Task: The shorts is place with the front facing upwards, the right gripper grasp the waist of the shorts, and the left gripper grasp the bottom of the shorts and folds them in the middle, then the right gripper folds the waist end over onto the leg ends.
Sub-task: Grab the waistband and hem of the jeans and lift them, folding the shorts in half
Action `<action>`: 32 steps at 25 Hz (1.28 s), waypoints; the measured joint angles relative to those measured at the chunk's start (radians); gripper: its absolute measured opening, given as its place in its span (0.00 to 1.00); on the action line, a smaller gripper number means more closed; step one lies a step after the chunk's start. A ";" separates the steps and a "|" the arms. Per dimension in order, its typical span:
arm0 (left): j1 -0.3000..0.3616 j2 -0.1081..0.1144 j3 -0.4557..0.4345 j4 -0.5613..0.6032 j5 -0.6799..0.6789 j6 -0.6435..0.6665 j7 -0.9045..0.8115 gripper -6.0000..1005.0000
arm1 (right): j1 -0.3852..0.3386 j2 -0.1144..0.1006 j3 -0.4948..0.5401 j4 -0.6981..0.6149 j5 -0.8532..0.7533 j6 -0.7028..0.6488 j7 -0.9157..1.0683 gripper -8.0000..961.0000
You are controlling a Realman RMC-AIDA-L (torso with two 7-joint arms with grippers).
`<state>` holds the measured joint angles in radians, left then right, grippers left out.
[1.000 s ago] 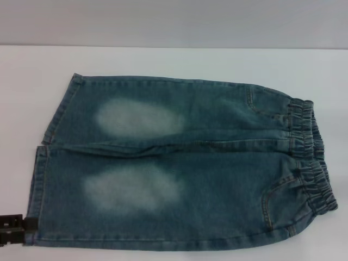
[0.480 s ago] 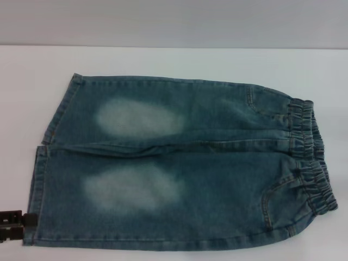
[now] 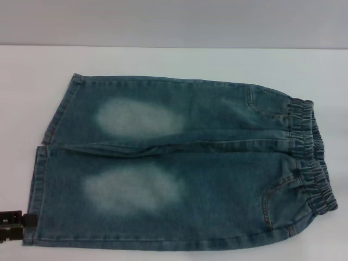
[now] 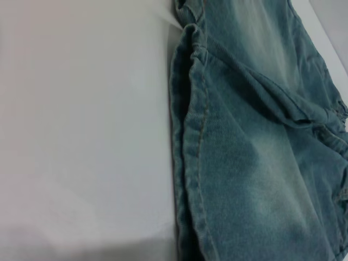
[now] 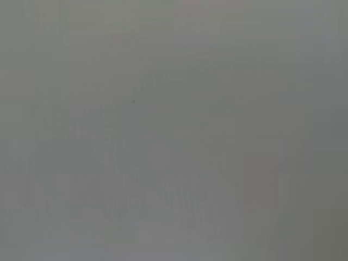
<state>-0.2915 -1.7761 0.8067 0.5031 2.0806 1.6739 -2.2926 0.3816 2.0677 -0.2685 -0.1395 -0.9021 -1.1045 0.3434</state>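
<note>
While shorts [image 3: 179,163] lie flat, waist pts right, legs left; left claw [image 3: 13,227] open.

Faded denim shorts [image 3: 179,163] lie flat, waist rightward.

Head view looks down on the shorts [image 3: 179,163] — left wrist view close at their leg hems [image 4: 187,163].

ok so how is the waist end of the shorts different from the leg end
The waist end, on the robot's right, is gathered into puckered elastic ruffles; the leg end, on its left, lies flat with stitched hems. The leg end is split into two openings; the waist end is one band. Both are the same faded blue denim.
</note>
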 joint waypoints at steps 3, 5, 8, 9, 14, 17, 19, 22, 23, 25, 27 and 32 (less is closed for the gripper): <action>0.000 0.000 0.001 0.000 0.001 -0.005 0.000 0.81 | 0.001 0.000 0.000 0.000 0.000 0.000 0.000 0.71; -0.001 0.000 0.001 0.000 0.001 -0.006 0.001 0.81 | 0.003 0.000 0.000 0.000 0.000 0.000 0.000 0.71; -0.006 0.000 0.006 -0.005 0.001 -0.008 0.004 0.81 | 0.007 0.000 0.000 0.000 0.000 0.003 -0.001 0.71; -0.006 0.000 0.006 -0.005 0.001 -0.008 0.004 0.81 | 0.009 0.000 0.000 0.000 0.000 0.007 -0.001 0.71; -0.011 -0.004 0.011 -0.008 0.001 0.000 0.006 0.81 | 0.011 0.000 -0.002 -0.001 -0.001 0.015 -0.001 0.71; -0.015 -0.008 0.012 -0.008 0.001 0.006 0.007 0.81 | 0.011 0.000 -0.002 -0.003 -0.001 0.015 -0.001 0.71; -0.017 -0.011 0.013 -0.008 0.001 0.010 0.007 0.81 | 0.011 0.000 -0.002 -0.003 -0.002 0.015 -0.001 0.71; -0.028 -0.021 0.014 -0.008 0.001 0.019 0.008 0.81 | 0.011 0.000 -0.002 -0.003 -0.002 0.015 -0.001 0.71; -0.033 -0.023 0.014 -0.008 0.001 0.021 0.008 0.81 | 0.011 0.000 -0.002 -0.003 -0.002 0.015 -0.001 0.71; -0.037 -0.027 0.014 -0.008 0.001 0.022 0.008 0.81 | 0.011 0.000 -0.002 -0.003 -0.002 0.015 -0.001 0.71; -0.052 -0.036 0.014 -0.008 0.001 0.022 0.012 0.81 | 0.011 0.000 -0.002 -0.003 -0.001 0.016 -0.002 0.71; -0.066 -0.039 0.012 -0.005 0.001 0.019 0.019 0.81 | 0.010 0.000 -0.001 -0.002 -0.001 0.018 -0.002 0.71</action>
<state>-0.3574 -1.8147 0.8189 0.4986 2.0815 1.6926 -2.2737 0.3914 2.0677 -0.2700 -0.1413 -0.9036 -1.0865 0.3419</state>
